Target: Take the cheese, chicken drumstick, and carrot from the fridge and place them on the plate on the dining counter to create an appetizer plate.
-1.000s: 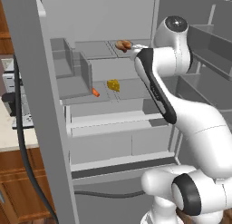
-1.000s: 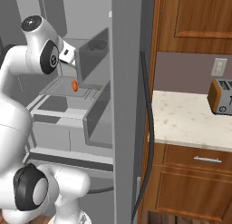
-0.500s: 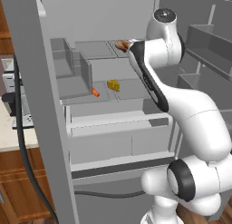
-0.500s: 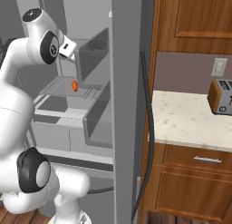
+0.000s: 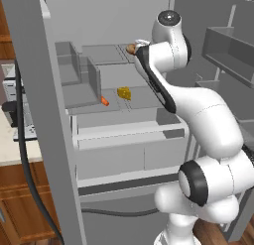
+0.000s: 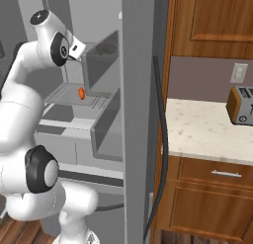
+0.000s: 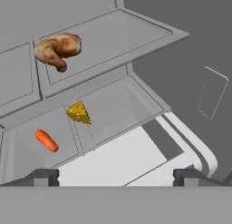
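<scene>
Cheese (image 7: 79, 113) lies beyond open claw (image 7: 116, 177).

The scene is evenly and softly lit, with no single light source to be made out. The inside of the fridge (image 5: 124, 65) is rendered in flat pale grey, and only faint shading is seen under its shelves. Mild highlights are shown on the white arm (image 5: 198, 110). No glare is found on the speckled counter (image 6: 207, 129). Edges are slightly soft and pixelated in both base views. In the hand view the foods are drawn clearly, and no edge distortion is noticed.
</scene>
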You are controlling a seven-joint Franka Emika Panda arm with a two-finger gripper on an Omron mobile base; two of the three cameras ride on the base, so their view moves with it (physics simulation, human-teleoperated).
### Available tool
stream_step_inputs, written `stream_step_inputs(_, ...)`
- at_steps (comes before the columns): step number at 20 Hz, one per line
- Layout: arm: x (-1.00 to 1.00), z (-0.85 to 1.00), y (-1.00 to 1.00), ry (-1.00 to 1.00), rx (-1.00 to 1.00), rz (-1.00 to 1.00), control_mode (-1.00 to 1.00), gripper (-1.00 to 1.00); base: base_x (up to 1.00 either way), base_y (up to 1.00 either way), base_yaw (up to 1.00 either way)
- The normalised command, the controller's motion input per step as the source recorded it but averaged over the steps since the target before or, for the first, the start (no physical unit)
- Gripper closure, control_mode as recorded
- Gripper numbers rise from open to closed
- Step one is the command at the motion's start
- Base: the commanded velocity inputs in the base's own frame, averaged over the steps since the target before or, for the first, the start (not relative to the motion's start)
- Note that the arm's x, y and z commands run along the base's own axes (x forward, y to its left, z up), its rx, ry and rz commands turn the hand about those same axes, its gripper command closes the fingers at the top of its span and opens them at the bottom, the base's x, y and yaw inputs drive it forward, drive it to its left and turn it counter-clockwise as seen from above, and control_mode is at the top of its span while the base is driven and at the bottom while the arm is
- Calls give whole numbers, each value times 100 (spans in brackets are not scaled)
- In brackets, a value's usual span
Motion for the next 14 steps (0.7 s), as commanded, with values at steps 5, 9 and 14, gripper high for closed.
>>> stream_step_inputs(5,60,1,0,1,0,0,-100,-100,0,0,0)
stream_step_inputs(9,57,3,0,7,0,0,-100,-100,0,0,0)
stream_step_inputs(14,56,0,0,5,0,0,-100,-100,0,0,0)
